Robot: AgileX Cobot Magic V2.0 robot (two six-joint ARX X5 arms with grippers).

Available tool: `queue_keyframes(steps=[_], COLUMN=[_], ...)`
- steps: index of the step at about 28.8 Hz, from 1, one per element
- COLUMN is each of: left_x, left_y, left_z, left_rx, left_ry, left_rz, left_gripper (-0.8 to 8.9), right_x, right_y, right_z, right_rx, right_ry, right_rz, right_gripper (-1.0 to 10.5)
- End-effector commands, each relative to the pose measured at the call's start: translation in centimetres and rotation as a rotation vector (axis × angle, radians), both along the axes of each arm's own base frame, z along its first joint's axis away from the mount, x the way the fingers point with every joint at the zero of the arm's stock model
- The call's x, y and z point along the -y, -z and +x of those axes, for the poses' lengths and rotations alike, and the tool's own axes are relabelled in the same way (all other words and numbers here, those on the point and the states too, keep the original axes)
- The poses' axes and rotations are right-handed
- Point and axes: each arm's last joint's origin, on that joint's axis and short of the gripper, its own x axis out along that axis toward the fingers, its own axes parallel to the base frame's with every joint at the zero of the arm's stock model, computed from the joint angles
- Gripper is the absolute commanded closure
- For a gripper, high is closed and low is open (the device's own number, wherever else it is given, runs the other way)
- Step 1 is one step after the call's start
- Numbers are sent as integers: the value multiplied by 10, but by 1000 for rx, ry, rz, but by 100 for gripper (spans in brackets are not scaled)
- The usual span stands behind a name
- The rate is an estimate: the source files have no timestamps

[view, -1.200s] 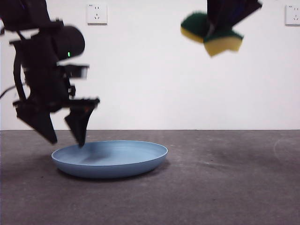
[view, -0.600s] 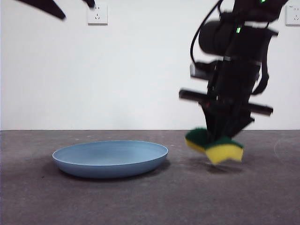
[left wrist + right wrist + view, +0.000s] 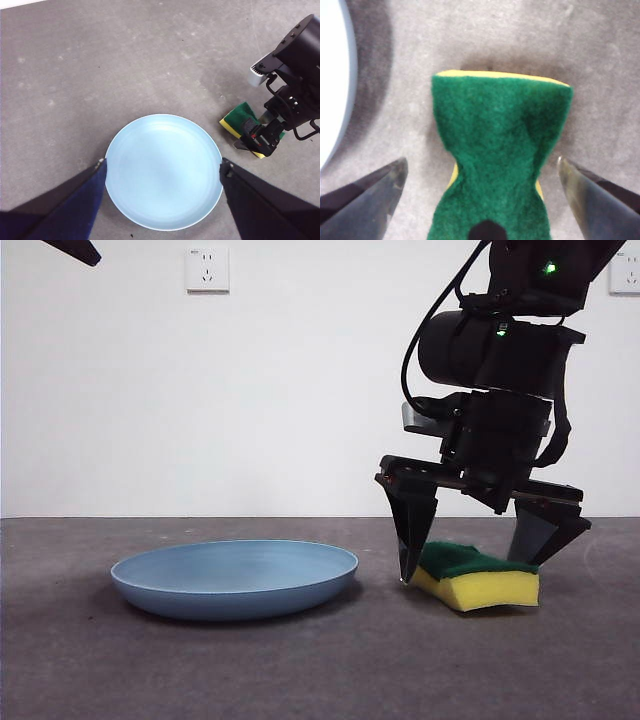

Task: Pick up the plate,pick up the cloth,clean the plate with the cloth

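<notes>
The right claw [image 3: 470, 565] now stands spread wide astride the cloth [image 3: 478, 578], released onto the bench [image 3: 300, 670] beside the plate [image 3: 235, 578] after being carried half a second ago. The left claw [image 3: 162, 172], open, hangs high above the plate; the wiping looks over.

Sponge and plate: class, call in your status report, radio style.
Right gripper open, astride the sponge lying on the table. Left gripper open, high above the plate. Plate flat on table, beside sponge. Nothing in the way.
</notes>
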Motion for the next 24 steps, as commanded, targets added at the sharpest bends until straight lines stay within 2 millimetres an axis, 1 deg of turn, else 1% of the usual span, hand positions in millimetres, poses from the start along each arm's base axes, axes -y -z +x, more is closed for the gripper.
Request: queue_keyframes(steps=[1, 2, 4, 6, 7, 8, 9, 10, 11, 12, 13, 14, 17, 21, 24], left_x=[0, 0, 0, 0, -1, -1, -1, -1, -1, -1, -1, -1, -1, -4, -8], left_y=[2, 2, 2, 2, 2, 2, 2, 2, 2, 2, 2, 2, -3, -14, -20], left_z=[-1, -1, -1, -1, -1, -1, -1, -1, -1, -1, -1, -1, -1, -9, -19], left_rx=[-16, -19, -19, -15, -11, -10, -11, -12, -11, -10, -8, -4, 46, 124, 178], left_ry=[-1, -2, -2, -13, -25, -26, -24, -23, -23, -21, -21, -17, -13, -14, -38], left_rz=[4, 6, 6, 13, 20, 20, 19, 20, 20, 23, 23, 28, 16, -25, 1], left_gripper=[436, 436, 436, 436, 437, 442, 453, 524, 614, 720, 794, 827, 822, 822, 822], right_x=[1, 1, 3, 6, 8, 11, 14, 18, 22, 26, 30, 35, 48, 57, 60], right_y=[0, -4, -18, -38, -52, -66, -79, -95, -110, -125, -137, -148, -177, -193, -198], right_z=[-1, -2, -5, -10, -15, -21, -27, -35, -43, -53, -61, -69, -96, -116, -128], right_rx=[5, 14, 52, 110, 148, 185, 220, 268, 315, 368, 410, 452, 570, 643, 688], right_ry=[-1, -1, -2, -5, -9, -9, -12, -23, -30, -37, -40, -46, -66, -78, -110], right_rz=[-5, -1, 18, 46, 64, 83, 102, 123, 145, 170, 189, 205, 244, 271, 268], right_gripper=[433, 434, 443, 447, 455, 530, 638, 777, 877, 932, 950, 950, 951, 955, 955])
